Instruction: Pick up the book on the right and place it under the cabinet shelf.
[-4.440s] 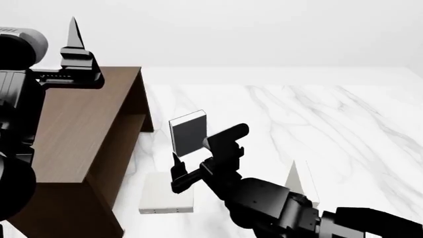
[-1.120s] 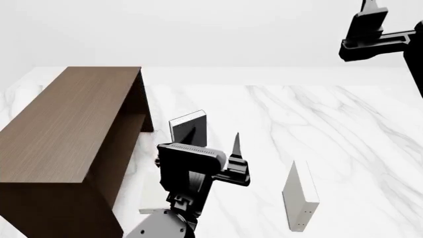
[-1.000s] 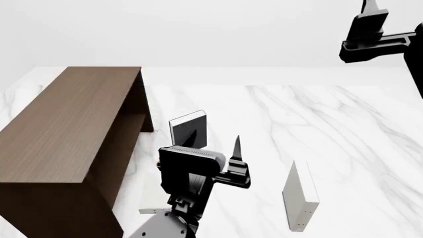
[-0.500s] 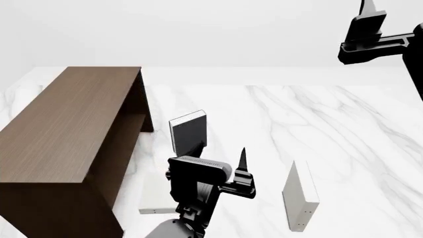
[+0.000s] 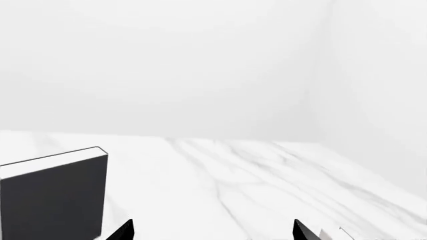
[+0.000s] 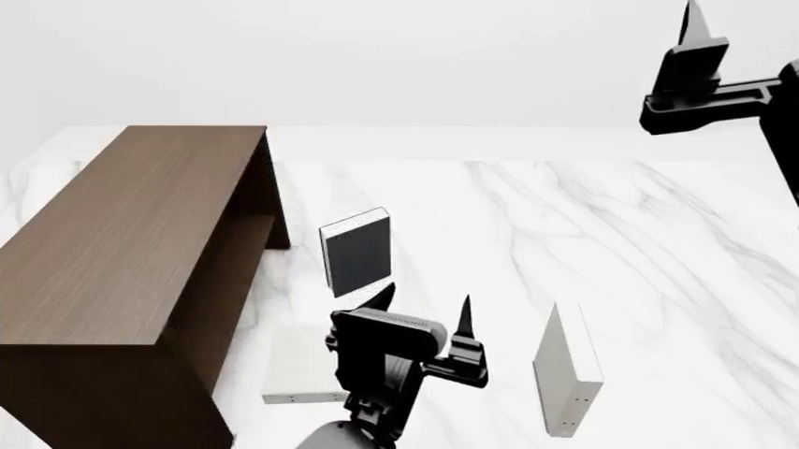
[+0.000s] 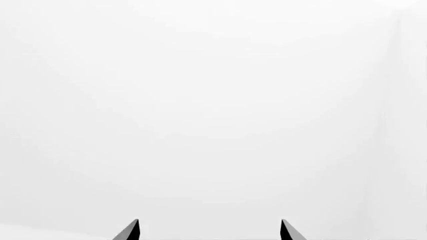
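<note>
I have the left gripper low over the marble table, with its two fingertips spread apart and nothing between them. In the left wrist view I see only the two tips at the lower edge, and the gap between them is empty. I think I keep it wide like this so it can go over the thin spine of the book.

The book stands upright on its edge at the right side of the table, just to the right of the left gripper and not touching it. Because it stands and does not lie flat, I judge a pinch across its cover from above is the easy way to take it.

The black book also stands upright, farther back, between the gripper and the cabinet. It shows at the side of the left wrist view too. A grey book lies flat near the cabinet, partly hidden by my arm.

The right gripper is raised high at the right, away from everything; its wrist view shows two separated tips and only the white wall, so it is open and holds nothing.

The cabinet stands at the left, its open side toward the table.
</note>
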